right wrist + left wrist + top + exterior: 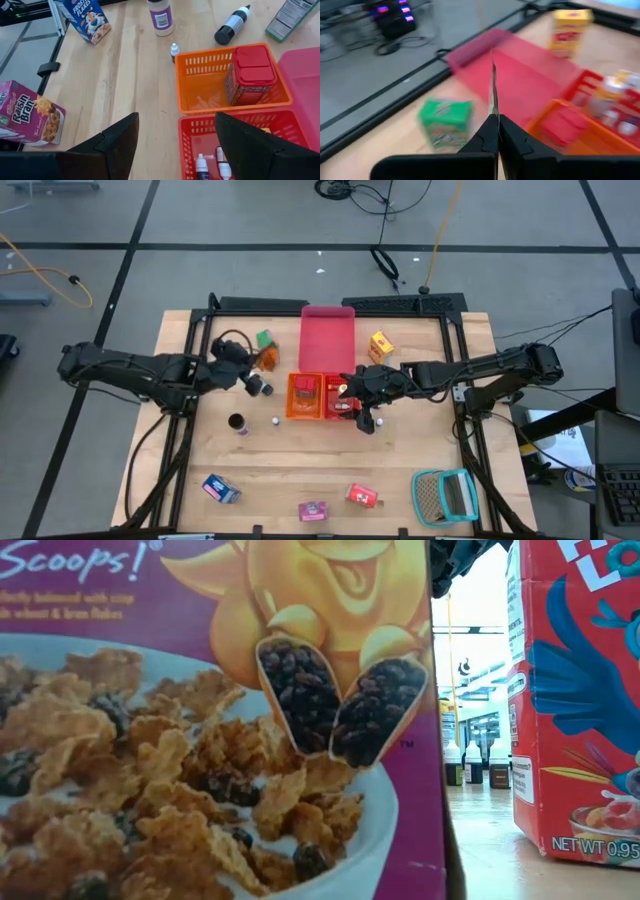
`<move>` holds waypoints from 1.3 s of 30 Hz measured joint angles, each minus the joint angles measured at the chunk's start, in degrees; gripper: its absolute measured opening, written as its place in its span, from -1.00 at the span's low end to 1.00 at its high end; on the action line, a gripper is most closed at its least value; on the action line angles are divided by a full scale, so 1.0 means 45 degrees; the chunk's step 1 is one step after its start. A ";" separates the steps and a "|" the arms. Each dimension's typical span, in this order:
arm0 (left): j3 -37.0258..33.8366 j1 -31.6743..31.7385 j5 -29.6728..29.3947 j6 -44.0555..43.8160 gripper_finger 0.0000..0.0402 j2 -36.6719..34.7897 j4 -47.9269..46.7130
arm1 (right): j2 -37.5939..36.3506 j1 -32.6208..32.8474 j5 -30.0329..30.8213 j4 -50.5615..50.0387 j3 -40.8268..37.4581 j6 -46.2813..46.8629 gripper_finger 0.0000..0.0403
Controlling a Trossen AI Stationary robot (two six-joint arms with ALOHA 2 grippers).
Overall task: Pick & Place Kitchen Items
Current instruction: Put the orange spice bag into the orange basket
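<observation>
Groceries lie scattered across my table: a red box (250,75) stands in the orange tray (200,80), small bottles (210,167) in the red tray (300,127) beside it, a green box (445,121) left of the pink tray (327,340). My right gripper (352,393) hangs wide open and empty over the trays. My left gripper (497,131) is pressed shut on the edge of an orange bag, near the green box.

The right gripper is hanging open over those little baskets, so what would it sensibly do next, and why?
Probably move off toward a loose item such as the Raisin Bran box. The right gripper is open and empty above the red basket, which already holds small bottles; the orange basket holds a red box.
</observation>
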 joint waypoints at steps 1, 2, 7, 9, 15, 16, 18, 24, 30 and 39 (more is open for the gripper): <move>0.0000 -0.0175 0.0147 0.0101 -1.00 0.0000 0.0159 | -0.0001 0.0000 -0.0001 0.0000 0.0000 0.0000 0.26; 0.0000 -0.0356 0.0277 0.0137 -1.00 0.0005 0.0331 | 0.0001 0.0000 -0.0001 0.0004 0.0000 0.0000 0.26; 0.0000 -0.1264 0.0511 0.1044 -1.00 0.0010 0.1436 | 0.0001 0.0000 -0.0001 0.0005 0.0000 0.0000 0.26; 0.0000 -0.1565 0.0992 0.1772 -1.00 0.0010 0.1820 | 0.0001 0.0000 -0.0001 0.0010 0.0000 0.0000 0.26; -0.0005 -0.2241 0.1402 0.2423 -1.00 0.0531 0.2815 | 0.0001 0.0000 -0.0001 0.0095 0.0000 0.0000 0.26; -0.0005 -0.2303 0.1422 0.2428 -1.00 0.0706 0.3042 | 0.0000 0.0000 -0.0001 0.0102 0.0000 0.0000 0.26; -0.0005 -0.2363 0.1650 0.2450 -1.00 0.1124 0.3193 | 0.0001 0.0000 -0.0001 0.0099 0.0000 0.0000 0.26; -0.0010 -0.2439 0.2275 0.2580 -1.00 0.2609 0.4327 | 0.0001 0.0000 -0.0001 0.0102 0.0000 0.0005 0.26; -0.0010 -0.2355 0.2688 0.3332 -1.00 0.3827 0.5408 | 0.0001 0.0000 -0.0001 0.0102 0.0000 0.0005 0.26; -0.0010 -0.1676 0.2939 0.3458 -1.00 0.4907 0.5775 | 0.0001 0.0000 -0.0004 0.0107 0.0000 0.0039 0.26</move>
